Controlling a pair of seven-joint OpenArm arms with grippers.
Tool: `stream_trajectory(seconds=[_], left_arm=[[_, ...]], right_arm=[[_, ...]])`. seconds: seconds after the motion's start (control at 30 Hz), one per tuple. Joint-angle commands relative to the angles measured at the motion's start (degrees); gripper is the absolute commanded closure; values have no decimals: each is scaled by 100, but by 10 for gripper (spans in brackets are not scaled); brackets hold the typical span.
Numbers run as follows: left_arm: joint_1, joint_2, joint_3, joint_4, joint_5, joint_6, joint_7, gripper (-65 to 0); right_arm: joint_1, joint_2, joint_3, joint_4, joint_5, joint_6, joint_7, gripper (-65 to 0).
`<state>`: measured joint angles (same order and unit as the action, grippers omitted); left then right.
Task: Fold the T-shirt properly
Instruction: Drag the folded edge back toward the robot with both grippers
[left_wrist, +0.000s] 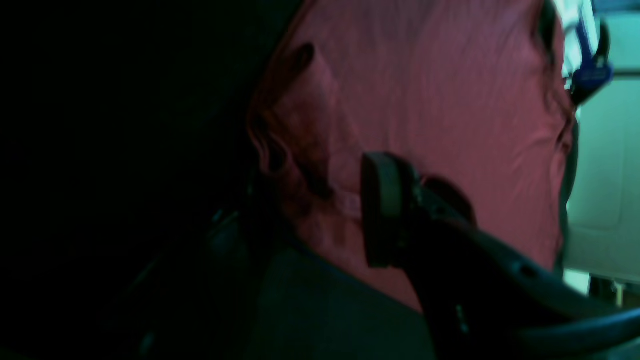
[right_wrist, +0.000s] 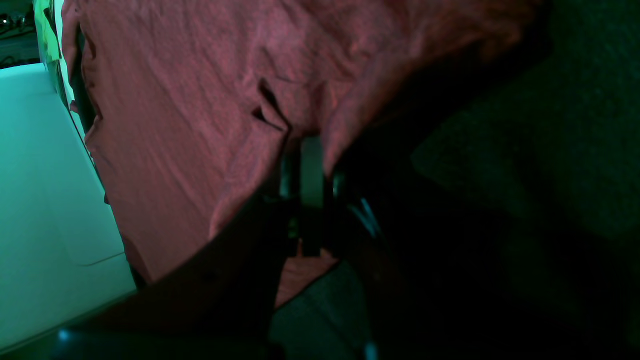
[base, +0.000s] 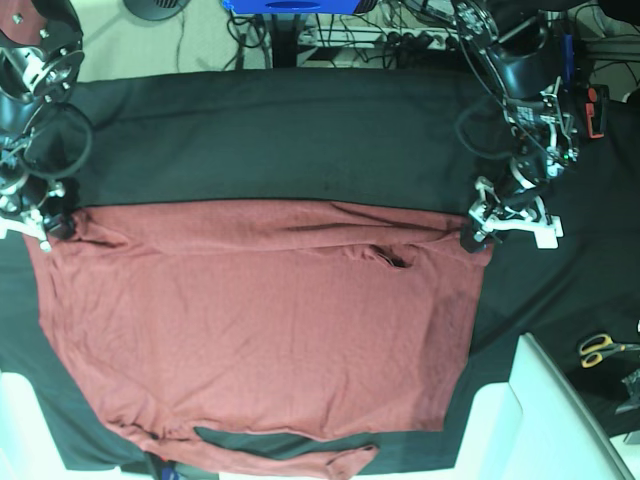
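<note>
The T-shirt (base: 260, 330) is lying spread across the table (base: 280, 140), which is wearing a black cloth; its lower edge is reaching the near rim of the table, and a small dark pucker is showing in the fabric near the upper right. At the shirt's upper right corner the left pincer (base: 478, 228) is pressing down on the cloth edge. In the left wrist view one dark finger (left_wrist: 385, 210) is resting against bunched red fabric, but the other finger is lost in shadow, so I cannot tell how far this pincer is parted or whether it is gripping the cloth. At the upper left corner the right pincer (base: 50, 225) is sitting fully closed on the shirt's edge, and the right wrist view is showing red fabric gathered between and draping over its fingers (right_wrist: 312, 170). A pair of yellow-handled scissors (base: 602, 348) is lying at the table's far right, well apart from the shirt.
</note>
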<state>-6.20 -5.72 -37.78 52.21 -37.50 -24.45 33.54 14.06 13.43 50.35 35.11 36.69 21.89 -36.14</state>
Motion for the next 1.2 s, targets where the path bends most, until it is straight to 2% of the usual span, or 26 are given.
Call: stream_trajectory(seconds=[0.0, 0.1, 0.17, 0.2, 0.23, 0.53, 0.77, 0.97, 1.17], left_arm=[[-53, -48, 2, -38, 35, -21, 0, -250], [-70, -57, 2, -170, 35, -21, -26, -224], [-123, -75, 2, -188, 44, -21, -35, -118], [-132, -92, -15, -188, 44, -21, -35, -43], [-141, -101, -33, -188, 44, -21, -35, 0], [-70, -224, -42, -100, 26, -12, 17, 0], [439, -224, -51, 683, 9, -12, 396, 0], [703, -189, -51, 1368, 9, -12, 949, 0], [1055, -171, -51, 1817, 0, -12, 1046, 0]], right_arm=[[57, 103, -11, 45, -42, -40, -4, -3], [57, 103, -11, 45, -42, -40, -4, -3], [57, 103, -19, 45, -42, -40, -4, -3], [57, 103, -19, 45, -42, -40, -4, -3], [57, 103, -19, 45, -42, -40, -4, -3], [40, 103, 7, 80, -34, -31, -21, -2], [-382, -73, 16, 1232, -16, -48, -56, -2], [-435, -99, 25, 1768, -16, -48, -663, -2], [-655, -196, 25, 2269, -16, -66, -874, -2]])
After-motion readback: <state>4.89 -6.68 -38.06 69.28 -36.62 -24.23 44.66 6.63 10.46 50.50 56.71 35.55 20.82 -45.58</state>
